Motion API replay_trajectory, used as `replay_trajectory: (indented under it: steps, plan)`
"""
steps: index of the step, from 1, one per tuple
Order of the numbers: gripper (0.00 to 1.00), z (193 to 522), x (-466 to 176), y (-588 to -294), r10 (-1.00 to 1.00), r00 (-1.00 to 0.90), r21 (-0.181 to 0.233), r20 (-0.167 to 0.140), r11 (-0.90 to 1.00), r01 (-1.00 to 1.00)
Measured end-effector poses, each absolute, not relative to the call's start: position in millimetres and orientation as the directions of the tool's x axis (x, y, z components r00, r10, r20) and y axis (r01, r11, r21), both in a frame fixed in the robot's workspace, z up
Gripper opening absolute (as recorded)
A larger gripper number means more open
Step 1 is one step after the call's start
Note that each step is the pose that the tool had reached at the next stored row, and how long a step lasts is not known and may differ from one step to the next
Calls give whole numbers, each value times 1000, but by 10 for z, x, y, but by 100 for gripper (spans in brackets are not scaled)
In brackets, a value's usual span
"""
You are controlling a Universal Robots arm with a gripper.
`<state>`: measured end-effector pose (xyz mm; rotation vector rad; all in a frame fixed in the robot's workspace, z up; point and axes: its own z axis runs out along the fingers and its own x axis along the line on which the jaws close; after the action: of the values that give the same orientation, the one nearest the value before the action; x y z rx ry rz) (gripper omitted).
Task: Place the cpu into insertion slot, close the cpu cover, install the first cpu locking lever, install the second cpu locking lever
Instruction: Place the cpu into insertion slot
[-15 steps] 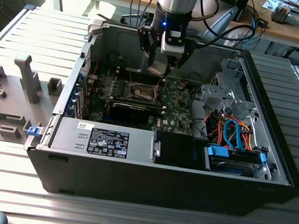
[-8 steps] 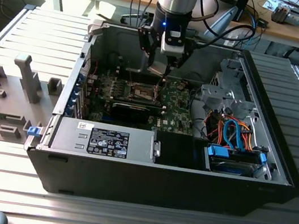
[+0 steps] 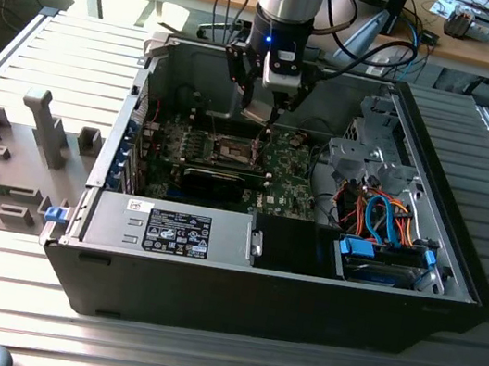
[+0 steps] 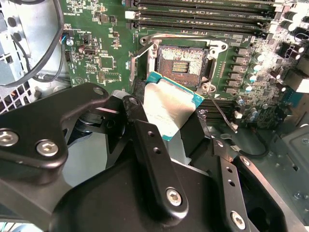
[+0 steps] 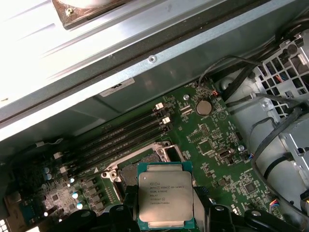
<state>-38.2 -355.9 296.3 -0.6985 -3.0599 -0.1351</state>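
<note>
The black gripper [image 4: 164, 121] is clamped on the cpu [image 5: 165, 199], held just above the open insertion slot [image 4: 182, 65] — placement is in hand; seating it likely calls for square, level alignment.

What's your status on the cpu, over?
Copy: gripper shut on the cpu. The cpu held off the board, close to the insertion slot, not yet seated. Slot uncovered, contacts showing; nothing seen blocking it.

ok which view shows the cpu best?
First wrist view: the cpu faces the camera flat, whole metal top visible, held in the gripper. Second wrist view shows it tilted, partly hidden by the gripper. Exterior view: too small to tell.
</note>
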Motion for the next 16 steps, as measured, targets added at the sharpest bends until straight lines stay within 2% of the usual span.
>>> replay_trajectory:
  steps: [16]
  plan:
    - [54,2959,-382,-3559,445,-895,82,18,892,445]
